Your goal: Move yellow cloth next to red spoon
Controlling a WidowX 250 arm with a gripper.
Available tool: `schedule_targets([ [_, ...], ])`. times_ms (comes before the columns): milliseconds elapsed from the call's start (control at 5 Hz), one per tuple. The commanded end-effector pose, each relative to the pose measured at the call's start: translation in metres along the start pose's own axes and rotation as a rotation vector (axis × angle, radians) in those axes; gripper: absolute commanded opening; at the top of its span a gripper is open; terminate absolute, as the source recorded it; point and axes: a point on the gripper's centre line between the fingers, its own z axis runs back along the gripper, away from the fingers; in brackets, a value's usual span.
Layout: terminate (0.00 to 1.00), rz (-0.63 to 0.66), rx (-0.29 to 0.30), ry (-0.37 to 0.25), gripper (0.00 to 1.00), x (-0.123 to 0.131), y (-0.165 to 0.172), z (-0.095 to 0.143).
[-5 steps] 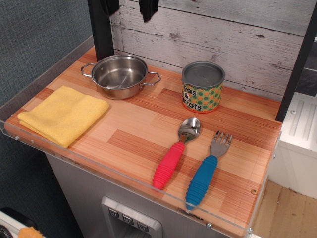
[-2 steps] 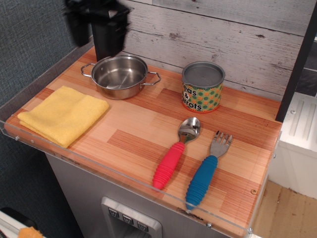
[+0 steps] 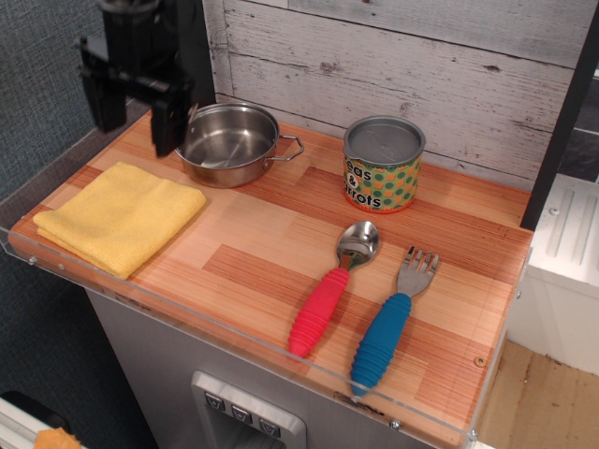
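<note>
Wood-grain surface [image 3: 253, 253] backed by whitewashed planks carries everything. At its front-left corner lies the yellow cloth [image 3: 120, 217], folded flat, one corner pointing toward the steel pot [image 3: 227, 142], which holds nothing. Well apart, near the front-right edge, the red spoon [image 3: 330, 289] runs bowl-back, handle-front, just beside a blue fork [image 3: 389, 326]. A lidded tin [image 3: 383, 164] stands behind them. Above the back-left corner, the pincer [image 3: 136, 98] hangs with fingers spread wide, holding nothing.
</note>
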Motion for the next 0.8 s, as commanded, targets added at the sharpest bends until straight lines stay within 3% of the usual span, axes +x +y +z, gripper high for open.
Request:
schedule_targets([
  [0,0.0,-0.081,0.029,-0.029,0.0,-0.006,0.022,-0.022],
  [600,0.0,-0.063,0.013,-0.051,0.0,-0.017,0.032,-0.058],
])
